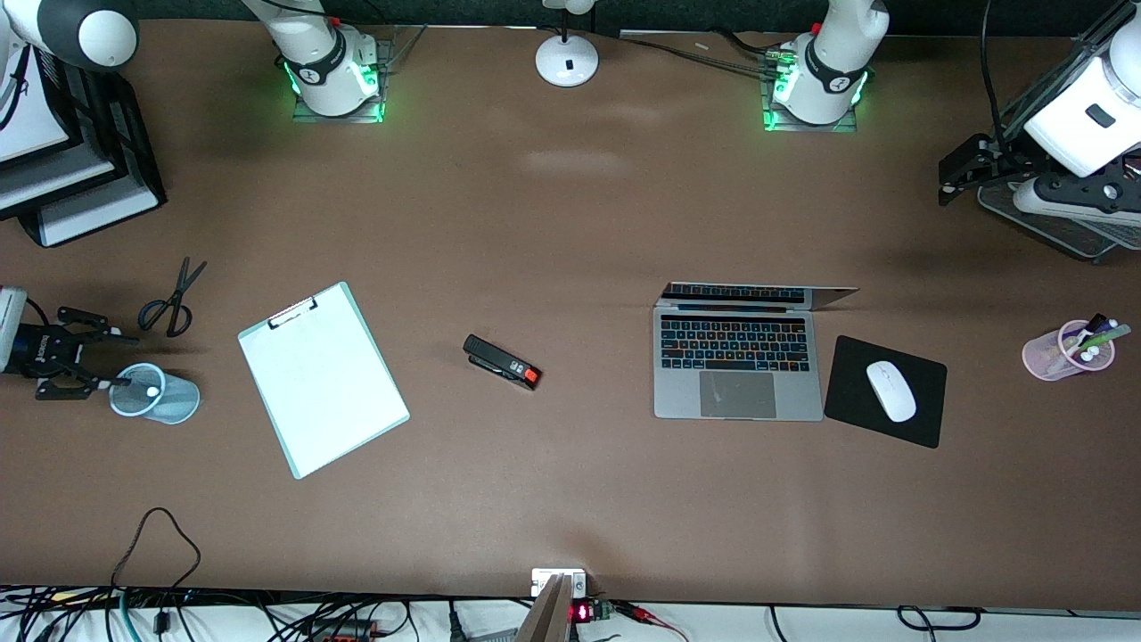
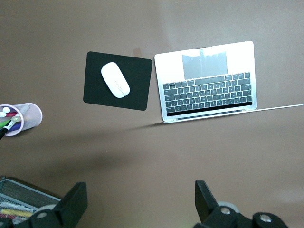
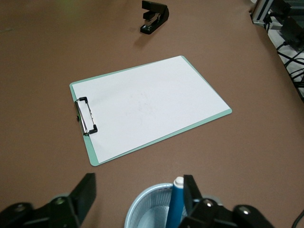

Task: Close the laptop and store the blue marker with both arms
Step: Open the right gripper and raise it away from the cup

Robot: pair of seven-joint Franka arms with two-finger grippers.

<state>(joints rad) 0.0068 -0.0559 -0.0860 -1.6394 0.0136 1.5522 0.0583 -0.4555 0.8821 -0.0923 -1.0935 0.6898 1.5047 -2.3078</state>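
Note:
The laptop (image 1: 736, 367) lies open toward the left arm's end of the table, its lid (image 1: 758, 293) standing up behind the keys; the left wrist view also shows the laptop (image 2: 209, 80). The blue marker (image 3: 176, 202) stands in a light-blue mesh cup (image 3: 145, 209), white end up. In the front view only the marker's white end (image 1: 153, 390) shows in the cup (image 1: 156, 394). My right gripper (image 3: 139, 185) (image 1: 119, 361) is open over the cup, one finger close beside the marker. My left gripper (image 1: 947, 187) (image 2: 140, 190) hangs open and empty above the table's end.
A white clipboard (image 1: 323, 379) and black stapler (image 1: 502, 363) lie between cup and laptop, the scissors close by the cup. A black mouse pad (image 1: 927, 419) with a white mouse (image 1: 890, 390) sits beside the laptop. A pink pen cup (image 1: 1070, 349) and a wire tray (image 1: 1043, 223) stand at the left arm's end.

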